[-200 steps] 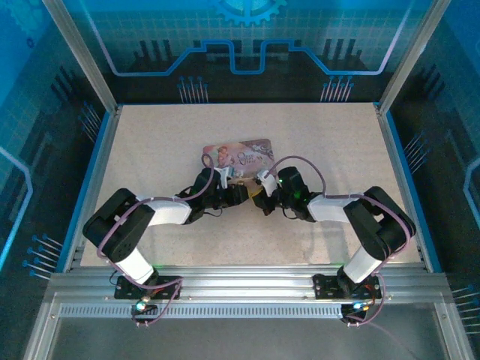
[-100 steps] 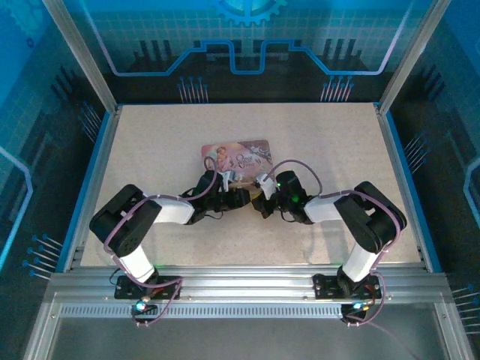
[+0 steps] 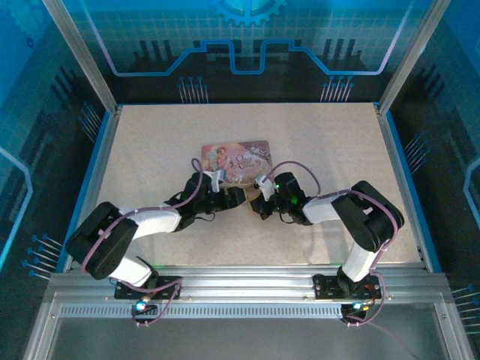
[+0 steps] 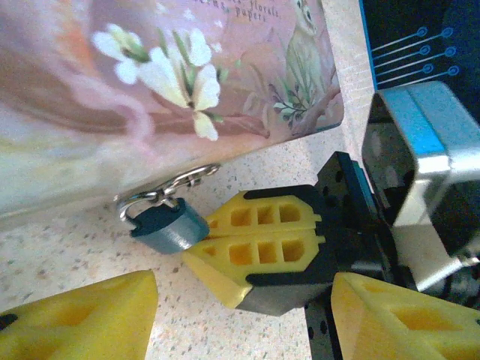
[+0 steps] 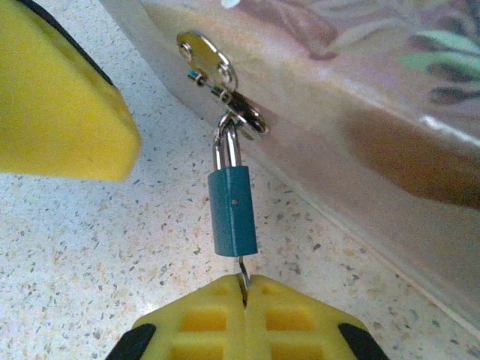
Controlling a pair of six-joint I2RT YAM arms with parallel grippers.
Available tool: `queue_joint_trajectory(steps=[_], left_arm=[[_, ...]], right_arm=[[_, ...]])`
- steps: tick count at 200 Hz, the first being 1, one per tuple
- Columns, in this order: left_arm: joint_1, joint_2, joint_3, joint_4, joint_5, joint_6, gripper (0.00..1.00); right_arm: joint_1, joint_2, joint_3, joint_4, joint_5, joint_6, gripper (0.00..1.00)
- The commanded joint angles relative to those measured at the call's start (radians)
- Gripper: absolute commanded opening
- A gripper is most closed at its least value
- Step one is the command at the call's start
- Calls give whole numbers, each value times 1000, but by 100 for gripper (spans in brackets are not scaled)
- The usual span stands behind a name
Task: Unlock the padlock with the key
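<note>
Blue-tinged light, soft shadows, blurry wrist close-ups

Overhead camera looks steeply down from behind the arm bases (image 3: 142,285), with the whole table (image 3: 337,142) in frame and the pink tin (image 3: 236,156) at centre. Both wrist cameras sit low and very close, aimed at the tin's near edge from opposite sides. Both catch the same padlock (image 4: 169,227).

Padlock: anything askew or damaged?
Nothing stands out. The padlock is hooked through the tin's hasp, shackle seated, and the key sits straight in its base, pinched by the right gripper.
</note>
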Motion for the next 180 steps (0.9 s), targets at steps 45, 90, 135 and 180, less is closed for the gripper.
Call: queue_joint_trajectory(steps=[45,90,135,180], left_arm=[[18,-149,-166,69,-97,-146,64],[17,-124,-193,147,-91,-202,62],[17,-54,-201,236,-83,-251,58],[9,-27,-199,246,-88,-262,56]], right_arm=[[35,-35,50,-71,-125,180,0],[61,-42,54,-78,-134,260,0],[72,-73,55,-104,-129,342,0],[85,-93,55,-118,-117,388,0]])
